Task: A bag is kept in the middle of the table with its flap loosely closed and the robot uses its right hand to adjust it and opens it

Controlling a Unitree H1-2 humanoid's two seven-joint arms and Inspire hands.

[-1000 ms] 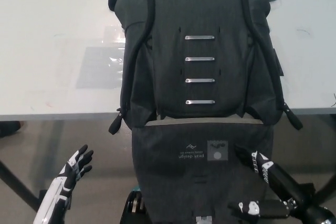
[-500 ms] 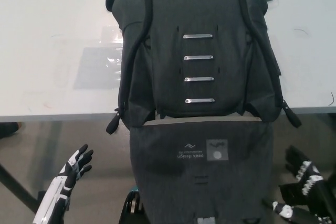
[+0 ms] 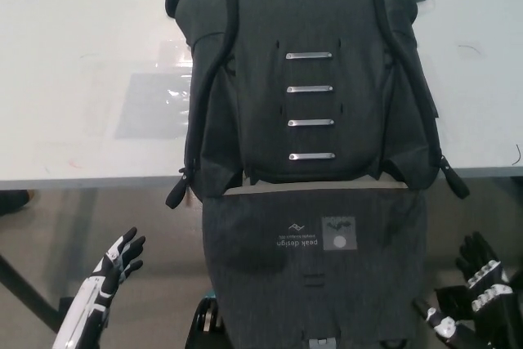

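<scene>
Black right hand [image 3: 478, 292] open beside hanging bag flap [image 3: 315, 263]; white left hand [image 3: 118, 259] open, resting lower left

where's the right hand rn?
Head view: the black right hand is at the bottom right corner, below the table edge, just right of the backpack's hanging flap and not touching it.

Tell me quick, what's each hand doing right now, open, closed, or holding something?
White left hand: open, holding nothing, low beside the table edge.
Black right hand: open, holding nothing, off the dark grey fabric backpack's hanging flap.
</scene>
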